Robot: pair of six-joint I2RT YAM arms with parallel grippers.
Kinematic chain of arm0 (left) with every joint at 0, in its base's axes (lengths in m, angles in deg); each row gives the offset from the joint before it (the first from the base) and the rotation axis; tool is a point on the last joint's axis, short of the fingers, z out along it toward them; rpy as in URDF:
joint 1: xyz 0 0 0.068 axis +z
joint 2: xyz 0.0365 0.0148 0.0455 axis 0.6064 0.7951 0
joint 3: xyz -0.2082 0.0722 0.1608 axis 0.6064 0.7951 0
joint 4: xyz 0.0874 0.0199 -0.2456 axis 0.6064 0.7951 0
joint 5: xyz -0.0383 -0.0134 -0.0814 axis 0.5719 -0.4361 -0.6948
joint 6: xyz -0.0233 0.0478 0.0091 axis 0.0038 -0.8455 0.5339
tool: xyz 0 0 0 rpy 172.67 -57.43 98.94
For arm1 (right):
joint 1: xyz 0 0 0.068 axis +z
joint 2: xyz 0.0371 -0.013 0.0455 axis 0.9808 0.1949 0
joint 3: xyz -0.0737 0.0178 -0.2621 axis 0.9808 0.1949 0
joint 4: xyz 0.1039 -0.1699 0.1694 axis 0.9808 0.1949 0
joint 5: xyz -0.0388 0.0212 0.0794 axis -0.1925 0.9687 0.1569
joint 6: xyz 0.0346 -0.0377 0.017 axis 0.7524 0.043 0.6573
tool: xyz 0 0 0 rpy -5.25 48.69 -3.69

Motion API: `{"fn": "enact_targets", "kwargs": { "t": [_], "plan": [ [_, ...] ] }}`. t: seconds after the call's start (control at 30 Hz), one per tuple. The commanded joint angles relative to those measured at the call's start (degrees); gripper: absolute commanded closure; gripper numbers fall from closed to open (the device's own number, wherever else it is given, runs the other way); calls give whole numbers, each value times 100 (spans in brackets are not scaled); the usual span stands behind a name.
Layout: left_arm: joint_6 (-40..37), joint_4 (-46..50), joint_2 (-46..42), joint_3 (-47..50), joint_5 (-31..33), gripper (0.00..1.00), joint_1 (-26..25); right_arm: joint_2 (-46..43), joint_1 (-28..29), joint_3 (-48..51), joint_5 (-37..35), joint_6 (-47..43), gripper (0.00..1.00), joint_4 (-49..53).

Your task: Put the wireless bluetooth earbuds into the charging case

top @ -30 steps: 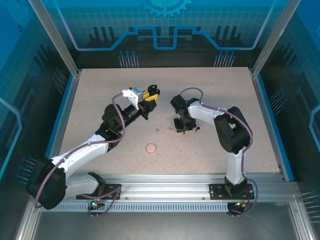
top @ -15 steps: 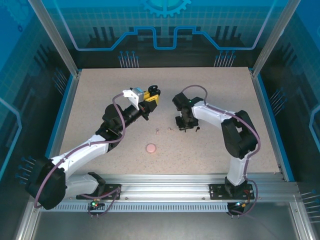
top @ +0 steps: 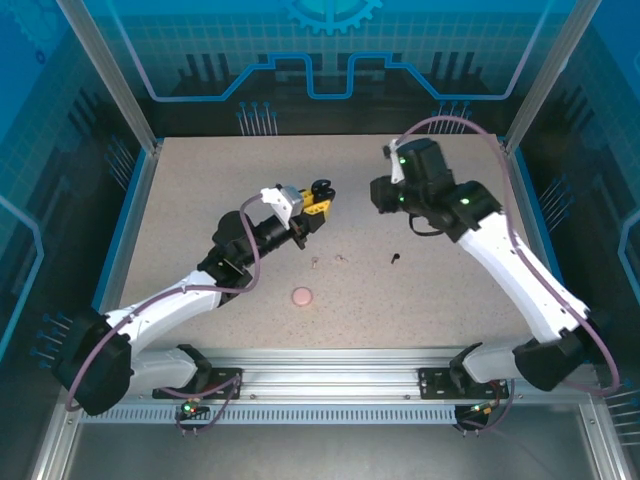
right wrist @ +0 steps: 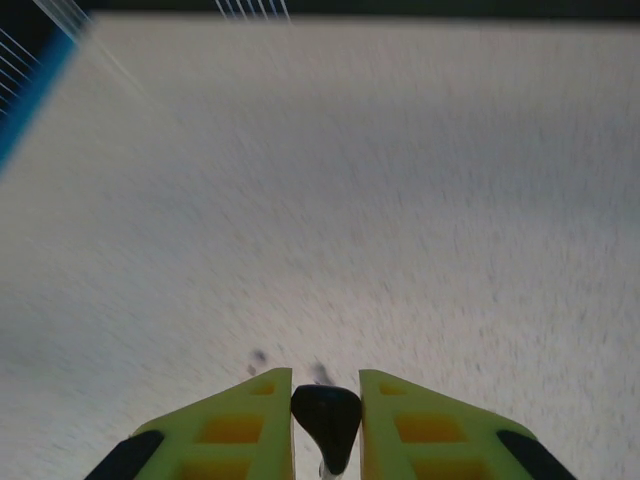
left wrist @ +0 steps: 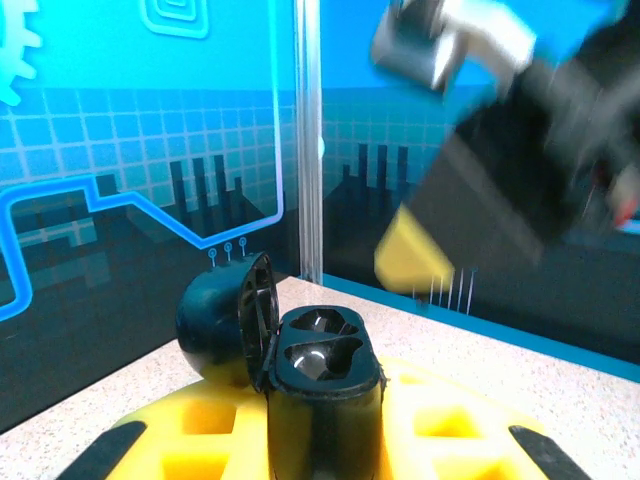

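Right wrist: black earbud [right wrist: 326, 420] pinched by right claw [right wrist: 326, 398]; open charging case [left wrist: 322, 365] clamped by left claw [left wrist: 320, 455]. Earbud could be dropped or mis-seated through tilted entry.

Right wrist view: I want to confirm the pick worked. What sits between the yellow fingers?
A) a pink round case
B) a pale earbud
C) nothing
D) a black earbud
D: a small black earbud is pinched in the right gripper, between its yellow fingers.
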Motion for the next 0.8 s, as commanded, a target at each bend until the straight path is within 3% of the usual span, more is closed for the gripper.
{"fn": "enact_targets", "kwargs": {
  "t": [0.0,0.27,0.77],
  "plan": [
    [-410,-226,120,-333,-133,100,-194,-258,22,-326,397,-216,80,-279],
    [-684,-124,418,-727,-101,100,-533,-718,449,-45,1009,-277,79,-1295],
    [-640,-20,562,-964,19,100,-644,-984,815,658,1078,-369,79,-1860]
  ]
}}
